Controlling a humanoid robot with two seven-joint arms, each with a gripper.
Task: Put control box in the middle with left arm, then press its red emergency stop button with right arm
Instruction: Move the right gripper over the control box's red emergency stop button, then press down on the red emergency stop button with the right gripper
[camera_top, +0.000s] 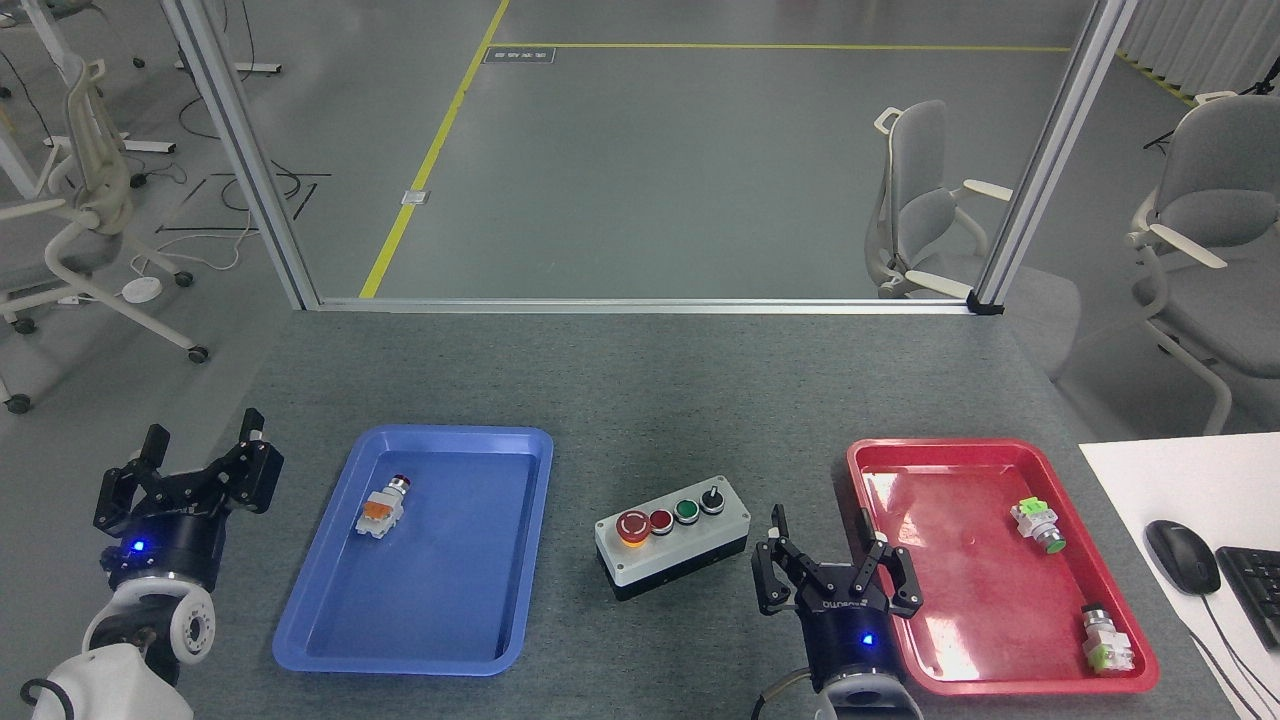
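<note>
The light grey control box (672, 535) with its black base lies on the dark grey tabletop (640, 390) between the two trays. Its big red emergency stop button (633, 526) sits at the box's left end, beside a small red button, a green button and a black knob. My left gripper (190, 465) hangs open over the table's left edge, well left of the blue tray and far from the box. My right gripper (832, 565) is open and empty, just right of the box and slightly nearer to me.
A blue tray (420, 640) on the left holds a loose orange-white pushbutton (381, 509). A red tray (1090, 660) on the right holds two small pushbuttons (1038, 525). A white desk with a mouse (1182, 556) and keyboard borders the right edge.
</note>
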